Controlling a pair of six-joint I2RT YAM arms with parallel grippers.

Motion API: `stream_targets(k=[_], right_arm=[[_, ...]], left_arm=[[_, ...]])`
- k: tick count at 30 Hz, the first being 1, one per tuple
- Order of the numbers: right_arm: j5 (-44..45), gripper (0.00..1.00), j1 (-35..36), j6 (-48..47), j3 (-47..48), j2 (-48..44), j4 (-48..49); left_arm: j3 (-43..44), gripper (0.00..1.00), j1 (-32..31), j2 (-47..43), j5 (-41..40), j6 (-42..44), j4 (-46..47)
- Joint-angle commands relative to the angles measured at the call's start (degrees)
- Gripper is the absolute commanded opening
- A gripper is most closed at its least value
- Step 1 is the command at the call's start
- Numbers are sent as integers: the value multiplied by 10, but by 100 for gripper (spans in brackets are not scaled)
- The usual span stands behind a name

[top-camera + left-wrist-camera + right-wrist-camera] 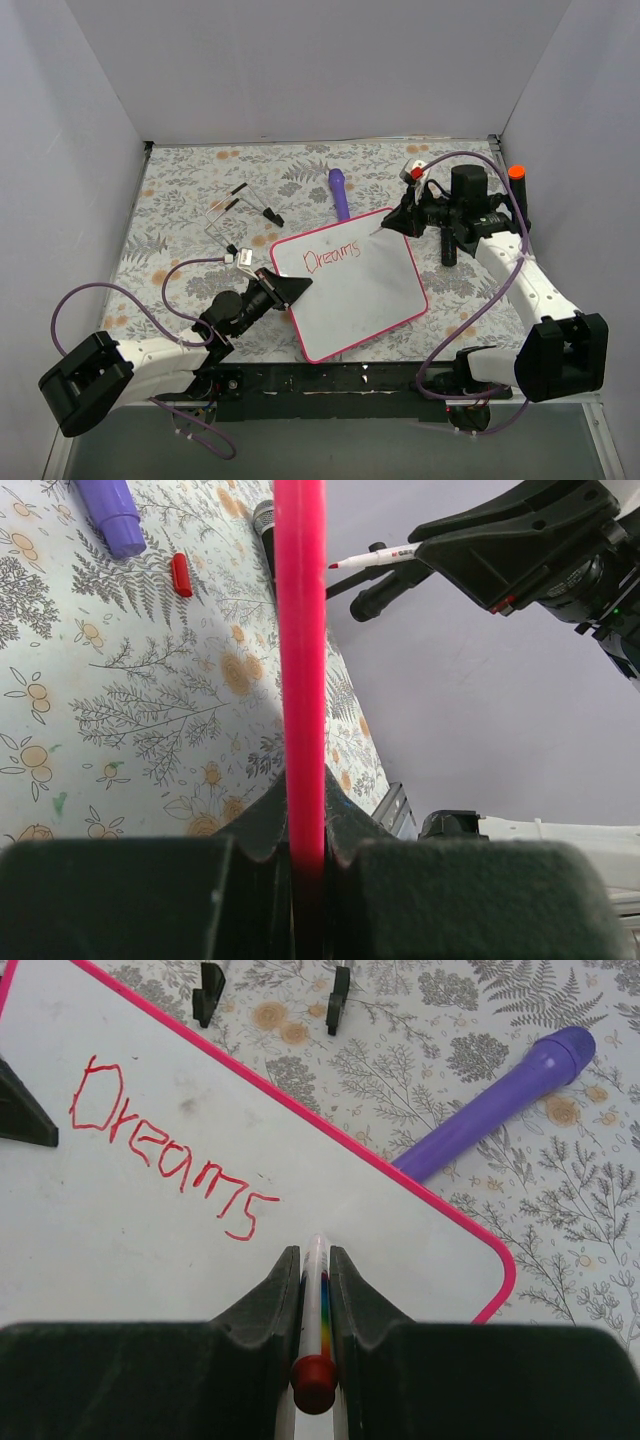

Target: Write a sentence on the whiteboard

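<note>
Right gripper [399, 222] clamps a red marker [317, 1260] at the whiteboard's [370, 300] one o'clock corner; left gripper [293, 286] pinches its nine o'clock edge.

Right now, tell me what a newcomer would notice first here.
The pink-framed whiteboard sits mid-table, with the red word "Dreams" near its far edge. The left gripper clamps its left edge, and the right gripper holds a marker over its far right corner. A purple stick lies beyond.

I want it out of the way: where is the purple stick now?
Top view: the purple stick lies middle far on the floral cloth, its near end at the whiteboard's far edge.
</note>
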Motion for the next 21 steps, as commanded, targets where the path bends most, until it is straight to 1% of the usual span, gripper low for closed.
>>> stream_targets(k=[1, 12, 21], right_arm=[[32, 1, 2, 2, 0, 8, 30], [40, 1, 21, -1, -10, 12, 30], [75, 1, 21, 8, -6, 24, 31]], left_arm=[[35, 0, 2, -5, 1, 0, 83], [30, 0, 2, 8, 10, 1, 113], [27, 0, 2, 9, 14, 7, 121]])
